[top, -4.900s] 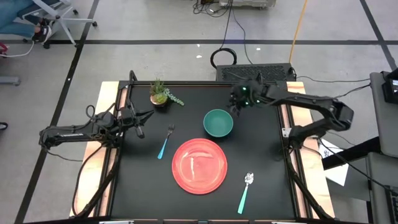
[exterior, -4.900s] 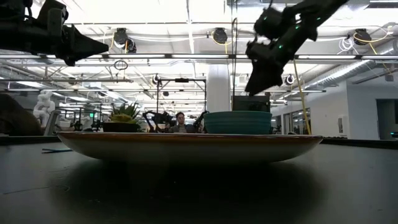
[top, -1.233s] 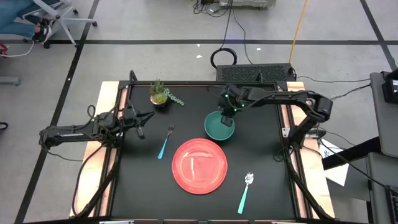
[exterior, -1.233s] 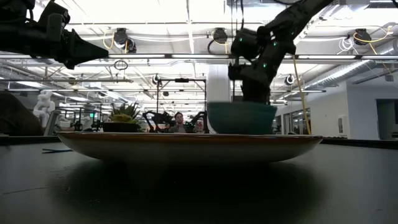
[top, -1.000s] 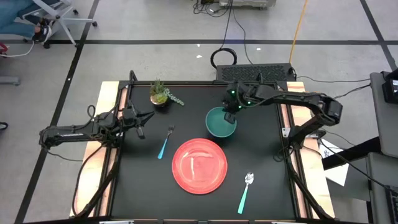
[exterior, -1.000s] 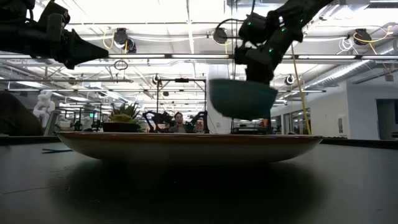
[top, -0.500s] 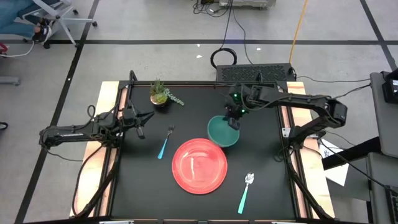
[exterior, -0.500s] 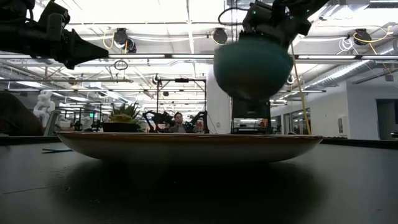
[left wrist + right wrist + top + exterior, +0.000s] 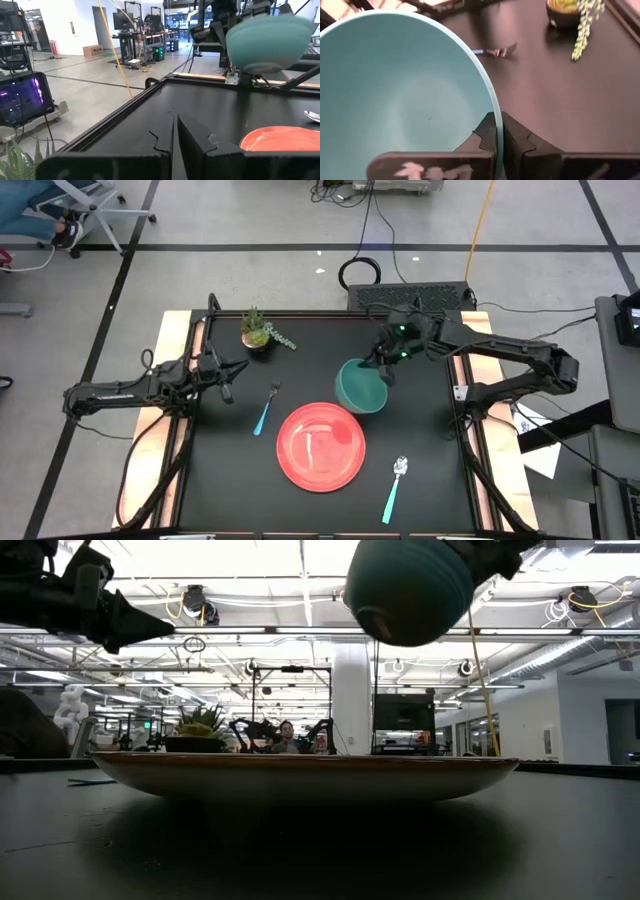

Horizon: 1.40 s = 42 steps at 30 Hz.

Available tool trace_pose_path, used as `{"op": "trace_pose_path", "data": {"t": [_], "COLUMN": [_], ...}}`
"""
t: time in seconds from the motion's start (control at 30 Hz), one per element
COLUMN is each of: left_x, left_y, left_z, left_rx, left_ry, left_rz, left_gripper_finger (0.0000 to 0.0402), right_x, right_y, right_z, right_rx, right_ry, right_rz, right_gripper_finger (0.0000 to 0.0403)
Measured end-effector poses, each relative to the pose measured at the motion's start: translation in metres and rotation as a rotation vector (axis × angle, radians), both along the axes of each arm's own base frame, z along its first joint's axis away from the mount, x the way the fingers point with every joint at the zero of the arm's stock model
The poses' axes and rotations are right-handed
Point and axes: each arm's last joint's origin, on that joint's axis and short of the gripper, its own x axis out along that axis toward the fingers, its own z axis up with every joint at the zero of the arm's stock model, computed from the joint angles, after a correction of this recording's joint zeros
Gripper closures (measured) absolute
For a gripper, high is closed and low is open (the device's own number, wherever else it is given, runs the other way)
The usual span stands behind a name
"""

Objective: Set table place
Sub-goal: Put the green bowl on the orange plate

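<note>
Since the earlier frames we have lifted the teal bowl off the table, and it has travelled toward the red plate.

Going left to right in the high view:

1. Our left gripper waits over the table's left edge. The left wrist view shows its fingers closed together on nothing.
2. The fork lies left of the plate, long axis roughly front to back, tines toward the potted plant.
3. The plate sits centre-front, bare of anything.
4. The bowl hangs in the air, tilted, its lower rim just overlapping the plate's far right edge. The low view shows it well clear above the plate.
5. Our right gripper is clamped on the bowl's far rim, one finger inside and one outside, as the right wrist view shows.
6. The spoon lies at front right, just beside the plate.

Key relation: the plate's centre lies toward the front and left of the held bowl. We judge that the coming move carries the bowl that way, levels it, then lowers it. The right arm is the nearer one.
</note>
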Motion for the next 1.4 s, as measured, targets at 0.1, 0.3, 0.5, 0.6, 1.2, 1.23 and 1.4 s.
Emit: {"op": "trace_pose_path", "data": {"t": [0.1,0.3,0.5,0.6,1.2,1.23,1.4], "left_x": [0.000,0.000,0.000,0.000,0.000,0.000,0.000], "left_y": [0.000,0.000,0.000,0.000,0.000,0.000,0.000], "left_z": [0.000,0.000,0.000,0.000,0.000,0.000,0.000], "left_rx": [-0.004,-0.015,-0.017,-0.017,-0.017,-0.016,-0.017], "left_ry": [-0.002,-0.008,-0.009,-0.010,-0.008,-0.007,-0.008], "left_rz": [0.000,0.000,0.000,0.001,0.001,0.001,0.000], "left_gripper_finger": [0.0371,0.0371,0.0371,0.0371,0.0371,0.0371,0.0371], "right_x": [-0.010,-0.031,-0.044,-0.048,-0.080,-0.082,-0.088], "right_y": [0.004,0.013,0.018,0.020,0.034,0.036,0.045], "right_z": [-0.004,-0.014,-0.031,-0.037,-0.054,-0.058,-0.078], "right_rx": [0.001,-0.012,0.005,0.008,-0.044,-0.044,-0.050], "right_ry": [-0.026,-0.088,-0.152,-0.140,-0.342,-0.345,-0.370], "right_rz": [-0.010,-0.018,-0.042,-0.042,-0.037,-0.033,-0.003], "right_gripper_finger": [0.0403,0.0403,0.0403,0.0403,0.0403,0.0403,0.0403]}}
